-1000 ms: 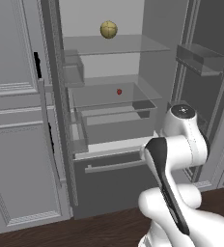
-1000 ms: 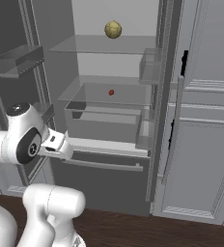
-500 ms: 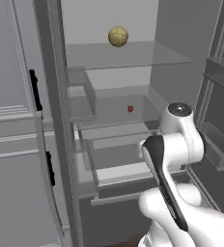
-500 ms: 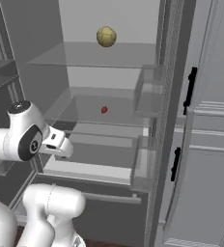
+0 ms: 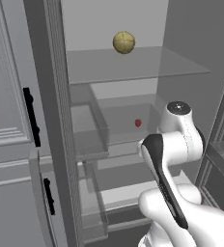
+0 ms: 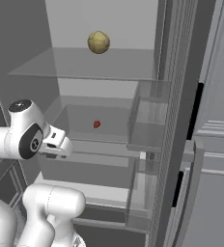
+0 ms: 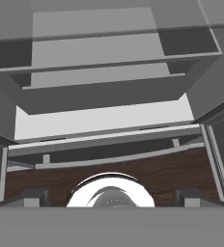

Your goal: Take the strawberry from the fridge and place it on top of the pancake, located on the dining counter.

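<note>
The fridge (image 5: 181,43) stands open in front of me. The strawberry (image 5: 138,123) (image 6: 96,124), a tiny red blob, lies on its middle glass shelf about halfway back. My gripper (image 7: 112,197) is open with nothing between its fingertips (image 7: 34,196). It points down at the fridge's lower drawers (image 7: 104,91) and the dark wood floor, well in front of and below the strawberry. The white hand (image 6: 56,143) shows beside the arm's upper joint. The pancake and the dining counter are out of view.
A yellow-green round fruit (image 5: 123,42) (image 6: 98,42) sits on the top glass shelf. Clear door bins (image 5: 87,130) (image 6: 147,120) hang on the open fridge doors at both sides. Light grey panelled cabinets (image 5: 7,96) (image 6: 220,144) flank the fridge.
The whole picture has grown and shifted: the base has driven closer to the fridge. The arm keeps its pose and the gripper stays open.
</note>
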